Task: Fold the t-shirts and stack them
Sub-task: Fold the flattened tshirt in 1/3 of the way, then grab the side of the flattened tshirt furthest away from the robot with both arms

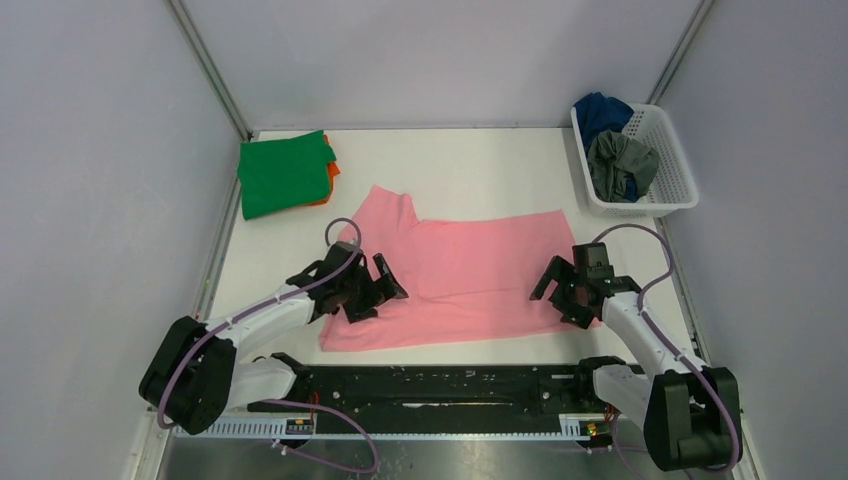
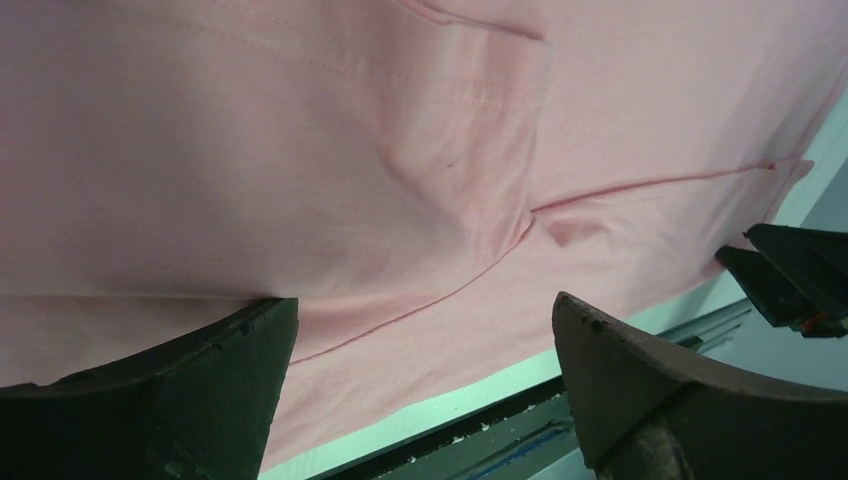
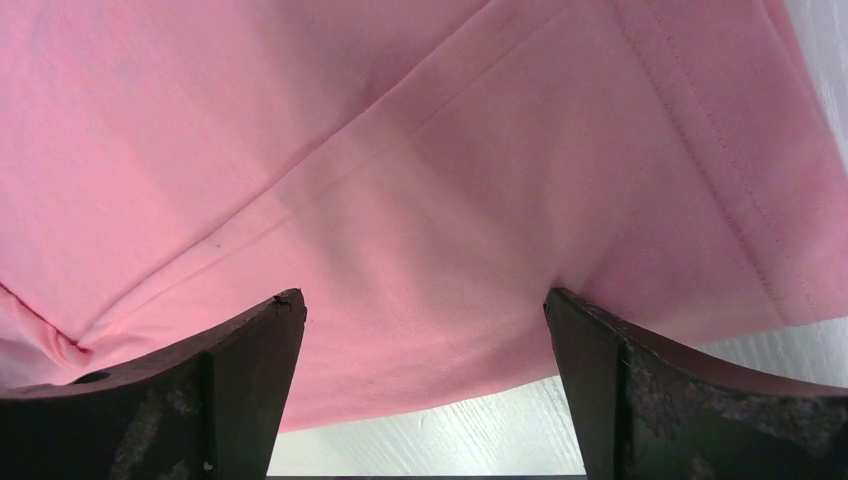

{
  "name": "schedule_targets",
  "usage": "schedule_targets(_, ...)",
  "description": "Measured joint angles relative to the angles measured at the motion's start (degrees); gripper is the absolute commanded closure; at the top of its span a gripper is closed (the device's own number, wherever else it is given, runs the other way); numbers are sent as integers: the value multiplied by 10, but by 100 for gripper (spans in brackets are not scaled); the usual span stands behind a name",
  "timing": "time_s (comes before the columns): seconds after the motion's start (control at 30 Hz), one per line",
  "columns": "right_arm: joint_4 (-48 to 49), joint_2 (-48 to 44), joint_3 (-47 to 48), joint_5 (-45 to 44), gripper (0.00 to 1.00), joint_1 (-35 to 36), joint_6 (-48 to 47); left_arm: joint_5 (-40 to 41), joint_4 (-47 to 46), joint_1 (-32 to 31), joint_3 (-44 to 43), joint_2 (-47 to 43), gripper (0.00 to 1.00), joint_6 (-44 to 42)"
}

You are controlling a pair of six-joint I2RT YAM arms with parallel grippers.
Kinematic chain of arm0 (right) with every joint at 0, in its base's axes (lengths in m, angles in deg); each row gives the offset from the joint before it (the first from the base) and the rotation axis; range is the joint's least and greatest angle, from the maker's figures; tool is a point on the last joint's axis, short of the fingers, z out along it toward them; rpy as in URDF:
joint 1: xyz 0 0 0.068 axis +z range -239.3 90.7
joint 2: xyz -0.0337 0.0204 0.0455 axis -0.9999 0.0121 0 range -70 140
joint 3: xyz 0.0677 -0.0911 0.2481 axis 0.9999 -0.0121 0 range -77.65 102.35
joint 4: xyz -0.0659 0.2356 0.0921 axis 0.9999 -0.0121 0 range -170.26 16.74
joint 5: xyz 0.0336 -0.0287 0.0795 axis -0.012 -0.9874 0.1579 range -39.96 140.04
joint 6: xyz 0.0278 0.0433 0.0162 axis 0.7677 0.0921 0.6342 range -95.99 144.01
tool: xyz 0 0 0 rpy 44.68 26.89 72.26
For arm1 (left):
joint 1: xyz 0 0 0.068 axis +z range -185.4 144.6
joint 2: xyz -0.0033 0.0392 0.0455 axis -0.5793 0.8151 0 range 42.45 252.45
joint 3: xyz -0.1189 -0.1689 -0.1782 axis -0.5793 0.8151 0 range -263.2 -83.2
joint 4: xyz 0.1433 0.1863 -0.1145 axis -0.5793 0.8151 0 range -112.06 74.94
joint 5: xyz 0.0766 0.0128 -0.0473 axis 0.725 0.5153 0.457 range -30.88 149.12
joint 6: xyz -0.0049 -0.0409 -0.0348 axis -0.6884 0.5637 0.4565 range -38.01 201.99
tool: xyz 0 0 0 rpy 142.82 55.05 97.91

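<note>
The pink t-shirt [image 1: 455,275] lies on the white table [image 1: 480,165] with its near side folded in over the body, one sleeve pointing to the back left. My left gripper [image 1: 372,298] is open over the shirt's near left part; in the left wrist view its jaws stand wide apart above the pink cloth [image 2: 380,180]. My right gripper [image 1: 560,292] is open at the shirt's near right edge; the right wrist view shows pink cloth [image 3: 420,170] between its spread jaws. The green t-shirt [image 1: 283,172] lies folded on the orange one [image 1: 333,170] at the back left. The dark blue [image 1: 601,112] and grey [image 1: 620,165] t-shirts sit crumpled in the basket.
A white lattice basket [image 1: 672,170] stands at the back right. Grey walls close in the table on three sides. A black rail [image 1: 440,385] with the arm bases runs along the near edge.
</note>
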Motion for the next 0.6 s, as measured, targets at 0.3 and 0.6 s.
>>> schedule_targets(0.3,-57,-88,-31,3,1,0,40,49,69,0,-23,-7,1,-6)
schedule_targets(0.6,-125,-137,-33,0,1,0,35,112,149,2,-128,-10,1,-42)
